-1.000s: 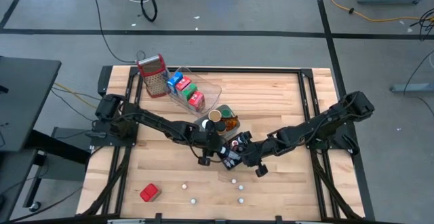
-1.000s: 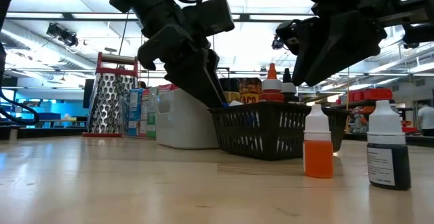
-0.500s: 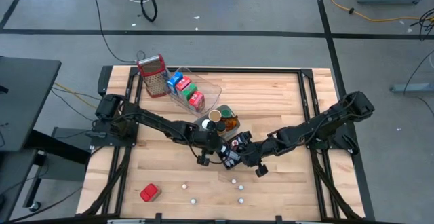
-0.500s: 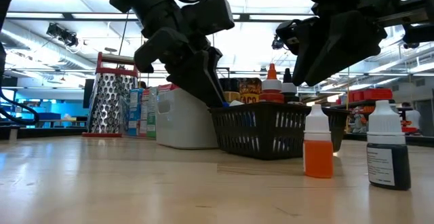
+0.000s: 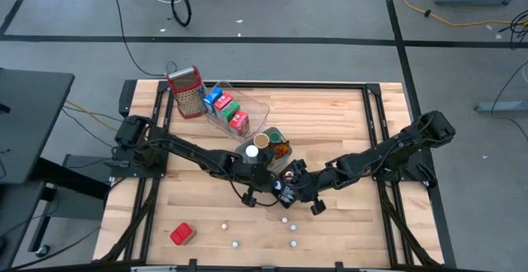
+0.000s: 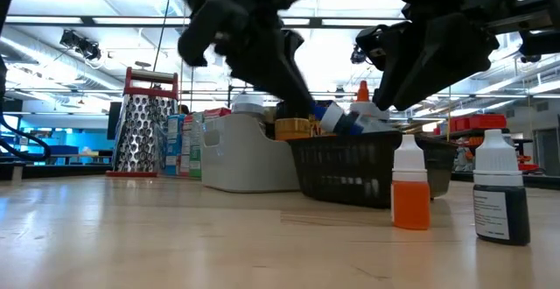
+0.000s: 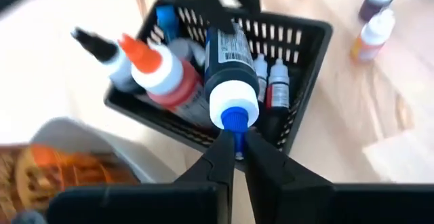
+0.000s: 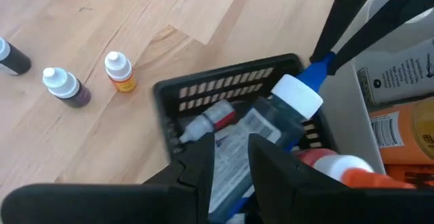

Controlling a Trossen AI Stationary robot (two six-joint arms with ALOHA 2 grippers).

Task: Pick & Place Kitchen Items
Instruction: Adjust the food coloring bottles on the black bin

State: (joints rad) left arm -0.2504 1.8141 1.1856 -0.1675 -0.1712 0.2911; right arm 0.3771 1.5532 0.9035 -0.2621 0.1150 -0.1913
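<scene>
My left gripper [image 7: 234,149] is shut on a dark blue bottle [image 7: 230,64] with a white collar, above a black mesh basket [image 7: 302,54] of squeeze bottles near the table's middle [image 5: 285,191]. My right gripper [image 8: 230,163] is open and stands over the basket's [image 8: 224,88] right side; I cannot tell whether it touches it. An orange-tipped red bottle [image 7: 169,78] and small droppers lie in the basket. In the low view the blue bottle [image 6: 337,118] shows tilted above the basket's rim. My left gripper pinches the bottle's blue nozzle [image 7: 234,121] between its two fingertips, only at their free ends. The fingers [image 6: 293,74] slant down from the table's left. The bottle is tilted, nozzle end raised above the rim, its base down in the basket.
Small dropper bottles stand on the table near the basket [image 8: 119,71] [image 8: 64,85] [image 6: 411,193] [image 6: 501,203]. A pale tray with jars [image 5: 272,144] lies just behind it. Farther back are the clear tray of cartons [image 5: 227,107] and the grater [image 5: 186,91]. A red carton [image 5: 181,233] lies near left.
My left gripper has risen a little and now has the blue nozzle between its fingers. The bottle's nozzle end has come up above the rim, and the basket has slid a little to the right.
</scene>
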